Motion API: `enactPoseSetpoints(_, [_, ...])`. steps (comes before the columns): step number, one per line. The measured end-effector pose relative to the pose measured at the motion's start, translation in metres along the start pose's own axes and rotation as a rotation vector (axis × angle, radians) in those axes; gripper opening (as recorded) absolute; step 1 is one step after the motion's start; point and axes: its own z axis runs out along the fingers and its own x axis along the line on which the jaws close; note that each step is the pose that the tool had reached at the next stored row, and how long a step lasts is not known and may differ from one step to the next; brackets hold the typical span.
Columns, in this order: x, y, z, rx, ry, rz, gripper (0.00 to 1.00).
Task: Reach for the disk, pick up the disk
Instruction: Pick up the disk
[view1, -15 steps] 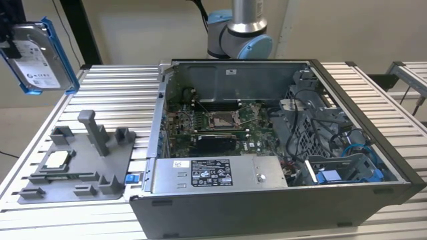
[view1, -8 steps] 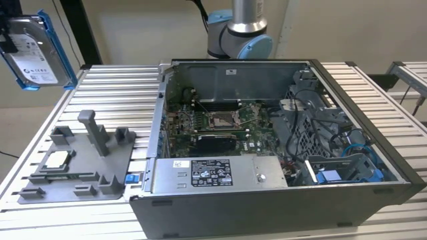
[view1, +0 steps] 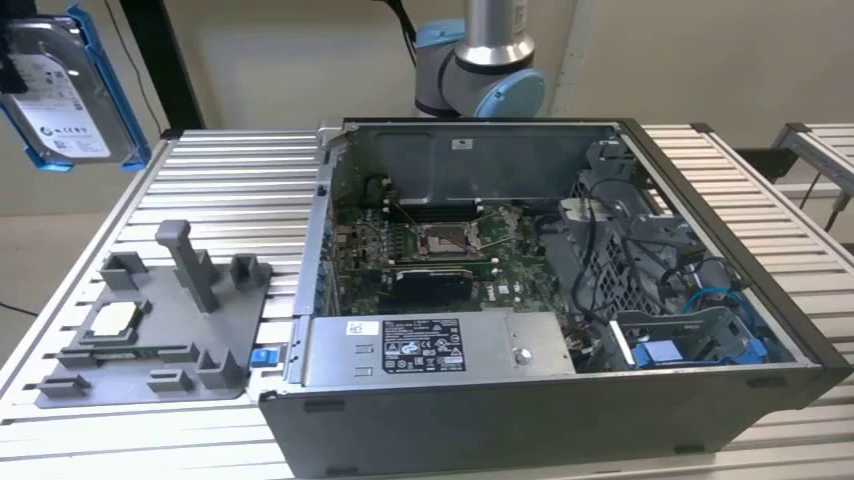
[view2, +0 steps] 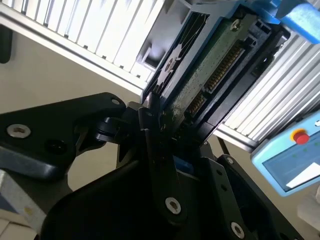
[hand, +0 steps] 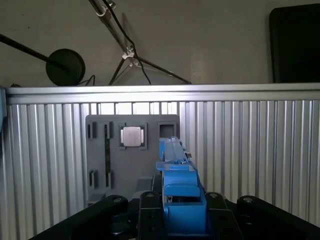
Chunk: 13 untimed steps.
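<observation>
The gripper (view2: 172, 127) was clamped on one end of the disk (view1: 64, 95), high above the tabletop (view1: 227, 170) at the exterior view's left; it looked rigid, fairly heavy and shock-sensitive; its blue carrier edges seemed the safest hold.

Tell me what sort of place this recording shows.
Probably a robotics lab workbench for PC disassembly: an open computer case on a slatted metal table, a grey fixture tray, the robot arm.
</observation>
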Motion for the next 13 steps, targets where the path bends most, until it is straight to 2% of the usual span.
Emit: enactPoseSetpoints(13, [-0.0002, 0.0003, -0.0198, -0.0001, 0.0001, 0.000, 0.00])
